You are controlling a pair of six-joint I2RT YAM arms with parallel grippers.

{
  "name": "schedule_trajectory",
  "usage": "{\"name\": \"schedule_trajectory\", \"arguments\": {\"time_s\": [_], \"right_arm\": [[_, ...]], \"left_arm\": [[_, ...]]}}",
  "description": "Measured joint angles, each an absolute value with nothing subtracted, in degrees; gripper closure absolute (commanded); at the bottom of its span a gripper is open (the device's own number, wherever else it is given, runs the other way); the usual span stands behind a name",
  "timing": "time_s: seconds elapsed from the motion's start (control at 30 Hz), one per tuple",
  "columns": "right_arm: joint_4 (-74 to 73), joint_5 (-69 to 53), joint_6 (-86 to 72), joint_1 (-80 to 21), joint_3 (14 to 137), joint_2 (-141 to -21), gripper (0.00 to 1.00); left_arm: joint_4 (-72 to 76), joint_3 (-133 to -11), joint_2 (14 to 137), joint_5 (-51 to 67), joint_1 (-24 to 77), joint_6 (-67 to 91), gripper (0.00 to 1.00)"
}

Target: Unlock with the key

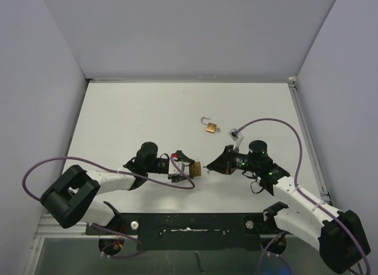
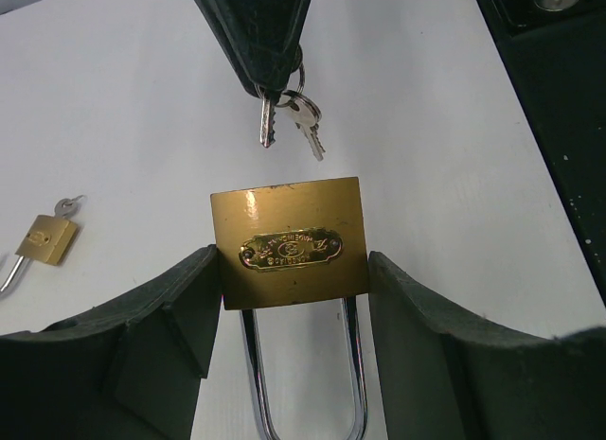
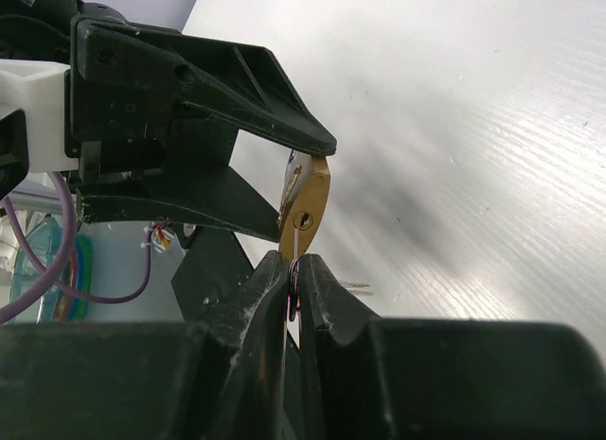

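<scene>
Padlock (image 2: 289, 243) status: not unlocked yet, going by both shackle (image 2: 303, 393) legs seated in the brass body. Pinched by its two side edges in the left gripper (image 2: 292, 279), so jaws fairly wide but full of lock. Apparently held well above the table (image 1: 136, 115) near the front middle, keyhole (image 3: 303, 218) end aimed at the other arm.

Over on the right gripper (image 3: 292, 270): clamped tight on one key, blade pointing at the lock's keyhole end, a second key dangling from the ring. From the right wrist view, looks lined up with the keyhole, still a small gap short of it; not in yet. Left to do, probably: seat the key, turn, pop the shackle.

Looks-wise: shiny gold brass block, oval embossed badge, chrome shackle, bit of glare. Also a smaller padlock (image 1: 210, 128) lying further back, shackle open, key stuck in it.
</scene>
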State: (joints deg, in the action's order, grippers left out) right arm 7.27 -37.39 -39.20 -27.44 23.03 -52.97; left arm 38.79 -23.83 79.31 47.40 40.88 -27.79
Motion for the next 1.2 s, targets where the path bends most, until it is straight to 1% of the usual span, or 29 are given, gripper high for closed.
{"name": "schedule_trajectory", "arguments": {"time_s": [0.47,1.2], "right_arm": [[7.9,-37.8,-39.3,-29.7,23.0,-54.5,1.0],[8.1,-36.9,-39.3,-29.7,23.0,-54.7,1.0]], "left_arm": [[38.8,-24.5,79.6,47.4,40.9,-29.3,1.0],[36.6,-24.8,77.9,47.8,41.9,-31.2,1.0]]}}
